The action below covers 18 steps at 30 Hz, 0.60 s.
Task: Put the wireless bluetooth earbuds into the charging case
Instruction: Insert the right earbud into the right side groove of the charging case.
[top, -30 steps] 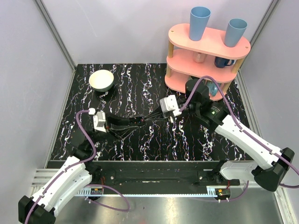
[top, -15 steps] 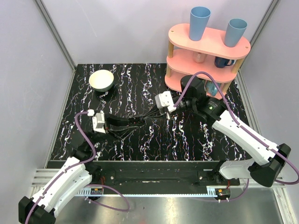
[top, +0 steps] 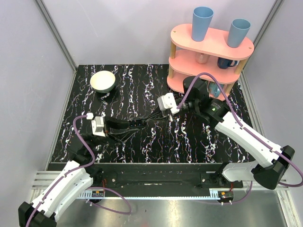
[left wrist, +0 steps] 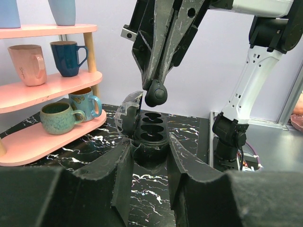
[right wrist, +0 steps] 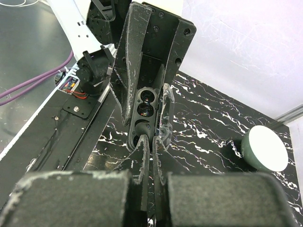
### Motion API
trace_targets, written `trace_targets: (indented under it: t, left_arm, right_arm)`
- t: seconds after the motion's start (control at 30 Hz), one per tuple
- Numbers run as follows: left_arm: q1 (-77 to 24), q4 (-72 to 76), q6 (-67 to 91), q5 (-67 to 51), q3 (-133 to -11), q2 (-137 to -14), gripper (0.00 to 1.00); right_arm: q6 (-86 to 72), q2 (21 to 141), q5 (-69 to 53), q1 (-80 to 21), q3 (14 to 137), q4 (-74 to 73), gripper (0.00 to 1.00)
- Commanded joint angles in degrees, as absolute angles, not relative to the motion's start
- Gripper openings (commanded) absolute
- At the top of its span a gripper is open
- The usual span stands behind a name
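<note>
- Above table [top: 142, 146] centre, the two claws meet tip to tip so that one can steady the receptacle while the other feeds it.
- The left gripper [left wrist: 148, 143] is clamped on the charging case [left wrist: 150, 130]. It pinches the dark base from both sides and holds it off the table surface with the wells facing up toward the other arm.
- The case's translucent lid [left wrist: 127, 112] stands swung open to one side, which leaves the approach from above free.
- The right gripper [left wrist: 155, 81] is closed on one dark, rounded earbud [left wrist: 155, 93]. The earbud hangs from its fingertips just above the case and apart from it, so it is judged to be lined up for lowering into a well and not yet seated.
- Count, task items: one case and one earbud in view. Two oval wells [left wrist: 151, 116] show in the left wrist view (whether either already holds the second earbud cannot be told).
- Count, bystanders:
  - One pink three-tier shelf rack [top: 208, 56] at the far right.
  - Two blue tumblers [top: 202, 22] upright on its top tier.
  - Four mugs on the tiers below: pink [left wrist: 28, 64], navy [left wrist: 67, 57], green [left wrist: 59, 118] and patterned blue [left wrist: 86, 101].
  - One cream bowl [top: 102, 81] at the far left, well apart from the work.
- Judgement: the hazard is the earbud tipping in the pinch and missing its well.
</note>
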State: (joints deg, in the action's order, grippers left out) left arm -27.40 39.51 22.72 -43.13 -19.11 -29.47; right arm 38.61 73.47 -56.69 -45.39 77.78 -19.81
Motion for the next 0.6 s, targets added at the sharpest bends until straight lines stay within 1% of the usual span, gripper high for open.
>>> trace_targets:
  t: [0.0,0.3,0.57]
  left_arm:
    - [-27.51,41.75,22.41,-43.33,-20.65,-29.44,0.00]
    - [-27.51,39.20,21.45,-42.63,-21.88,-29.09,0.00]
    - [-27.60,39.46,22.23,-41.40,-21.88,-29.18,0.00]
  right_arm:
    - [39.73,73.39,-58.53,-45.88,78.75,-19.95,0.00]
    - [41.13,74.27,-59.24,-45.88,77.87,-18.99,0.00]
    - [41.48,75.14,-56.70,-46.41,76.38,-18.02,0.00]
